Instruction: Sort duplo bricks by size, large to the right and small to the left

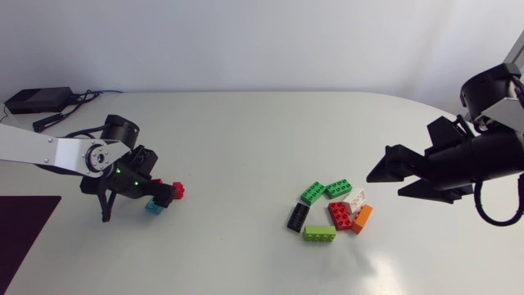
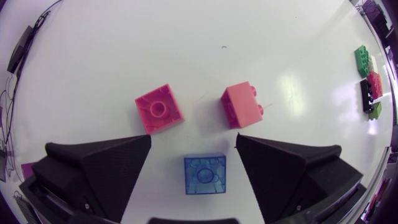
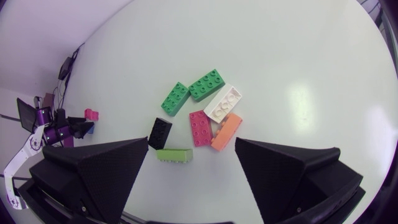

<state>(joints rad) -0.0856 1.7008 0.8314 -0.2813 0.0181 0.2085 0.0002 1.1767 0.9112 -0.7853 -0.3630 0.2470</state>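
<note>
Three small bricks lie at the left. A blue one rests on the table between the spread fingers of my left gripper, touched by neither. Just ahead of it sit a pink brick and a red one tipped on its side. From above, my left gripper hovers over the blue brick, beside the red one. Several large bricks cluster right of centre: green, dark green, white, red, orange, black, lime. My right gripper hangs open and empty, right of that cluster.
A black box with cables sits at the table's back left corner. A dark mat covers the front left corner. Bare white tabletop separates the two brick groups.
</note>
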